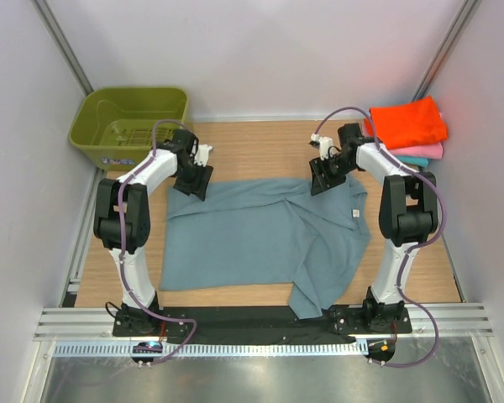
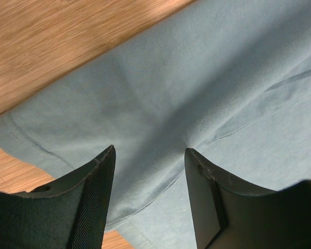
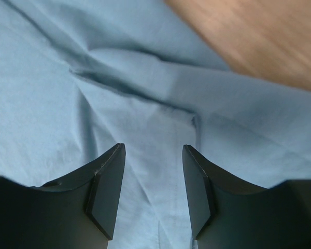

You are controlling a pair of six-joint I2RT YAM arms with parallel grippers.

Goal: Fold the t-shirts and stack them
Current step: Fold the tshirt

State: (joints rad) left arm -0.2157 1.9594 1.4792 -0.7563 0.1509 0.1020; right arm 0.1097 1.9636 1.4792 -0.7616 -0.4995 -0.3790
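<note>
From above, the blue shirt lies spread across the table. Its left half is fairly flat, while its right half is rumpled, with a diagonal fold and a flap trailing to the near edge. The left gripper sits low over the far left corner of the cloth, and the right gripper sits low over the far right part. Well apart from this, in the far right corner, the orange shirt lies folded on top of the pink shirt and teal shirt. A basket stands at the far left. In the left wrist view, the left gripper has its jaws standing moderately apart with nothing between them. Flat cloth lies below, and its stitched hem and bare wood are just to the left. In the right wrist view, the right gripper is likewise parted and empty, poised above a ridge of creases where layers overlap, with wood showing at upper right. The blue shirt looks light, thin and limp, so it will sag, drag and bunch rather than keep its shape. The hem and corners seem the best places to pinch, or a raised crease where a finger can get under. Taking both far corners together should lift it evenly. On the right, the overlapped layers may separate, so a pinch there could catch only the top one.
</note>
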